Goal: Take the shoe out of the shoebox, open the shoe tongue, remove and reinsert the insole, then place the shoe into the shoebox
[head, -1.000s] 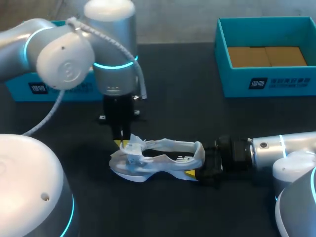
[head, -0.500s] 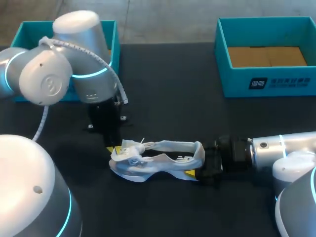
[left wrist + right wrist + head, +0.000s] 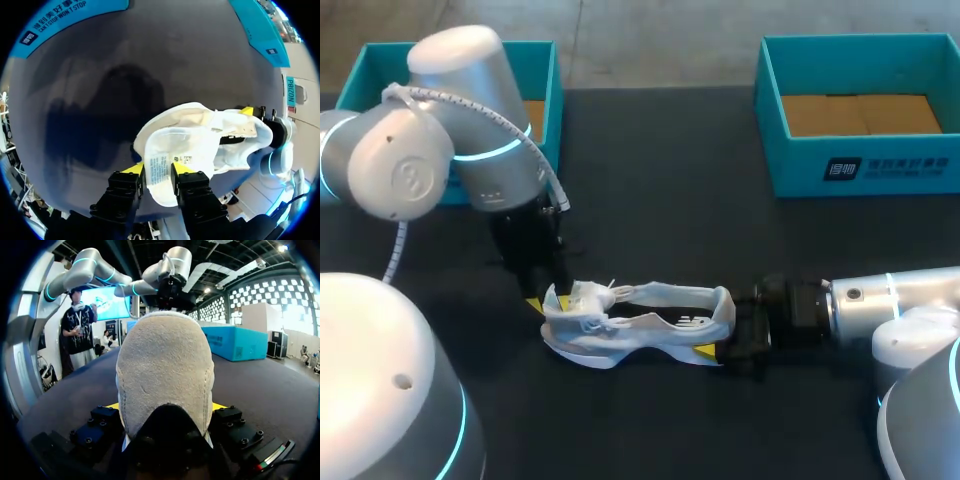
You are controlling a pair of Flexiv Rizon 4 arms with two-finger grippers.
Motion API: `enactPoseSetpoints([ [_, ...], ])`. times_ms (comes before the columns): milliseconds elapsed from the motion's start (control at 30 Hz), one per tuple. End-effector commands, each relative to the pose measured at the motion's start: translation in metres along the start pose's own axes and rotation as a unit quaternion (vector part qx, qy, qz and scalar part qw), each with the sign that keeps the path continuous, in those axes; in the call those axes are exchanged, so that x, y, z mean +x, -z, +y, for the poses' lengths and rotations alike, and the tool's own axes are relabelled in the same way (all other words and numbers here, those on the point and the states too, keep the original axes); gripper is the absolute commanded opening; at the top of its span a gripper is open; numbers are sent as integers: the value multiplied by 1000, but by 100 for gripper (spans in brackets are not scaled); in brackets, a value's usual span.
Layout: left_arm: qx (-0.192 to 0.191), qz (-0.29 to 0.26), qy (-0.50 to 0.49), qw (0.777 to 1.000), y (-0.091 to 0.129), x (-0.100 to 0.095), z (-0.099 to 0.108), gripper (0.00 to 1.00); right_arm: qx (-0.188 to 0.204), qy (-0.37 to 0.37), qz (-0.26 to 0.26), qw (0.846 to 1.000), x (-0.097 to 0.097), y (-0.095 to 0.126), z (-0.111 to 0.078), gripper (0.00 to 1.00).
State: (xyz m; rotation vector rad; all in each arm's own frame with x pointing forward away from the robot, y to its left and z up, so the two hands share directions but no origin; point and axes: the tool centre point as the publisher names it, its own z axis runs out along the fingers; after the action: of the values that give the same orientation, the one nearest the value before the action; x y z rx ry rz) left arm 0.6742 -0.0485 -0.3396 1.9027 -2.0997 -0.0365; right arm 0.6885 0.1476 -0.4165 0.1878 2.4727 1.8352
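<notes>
Our left gripper (image 3: 552,298) has shifted toward the frame's lower left, drawing the tongue (image 3: 176,144) along.
Its nearly closed fingers pinch the white, labelled tongue. Our right gripper (image 3: 725,326) clamps the beige heel of the pale shoe (image 3: 640,325), which lies on the black table (image 3: 670,200) at lower centre, well apart from the teal shoebox (image 3: 860,165) at upper right.
</notes>
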Motion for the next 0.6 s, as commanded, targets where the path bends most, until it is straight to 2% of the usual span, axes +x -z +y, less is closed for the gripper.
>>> enactPoseSetpoints([
  [33,20,8,-18,1000,25,-5,18,39,1,0,-1,1000,0,1,-1,0],
  [200,37,20,-46,998,58,-2,25,44,1,0,-1,1000,0,1,-1,0],
  [433,49,12,-102,994,88,8,30,44,1,0,-1,1000,0,1,-1,0],
  [500,54,3,-132,990,95,15,30,42,1,0,-1,1000,0,1,-1,0],
  [600,46,-5,-179,983,102,24,28,26,1,0,-1,1000,0,1,-1,0],
])
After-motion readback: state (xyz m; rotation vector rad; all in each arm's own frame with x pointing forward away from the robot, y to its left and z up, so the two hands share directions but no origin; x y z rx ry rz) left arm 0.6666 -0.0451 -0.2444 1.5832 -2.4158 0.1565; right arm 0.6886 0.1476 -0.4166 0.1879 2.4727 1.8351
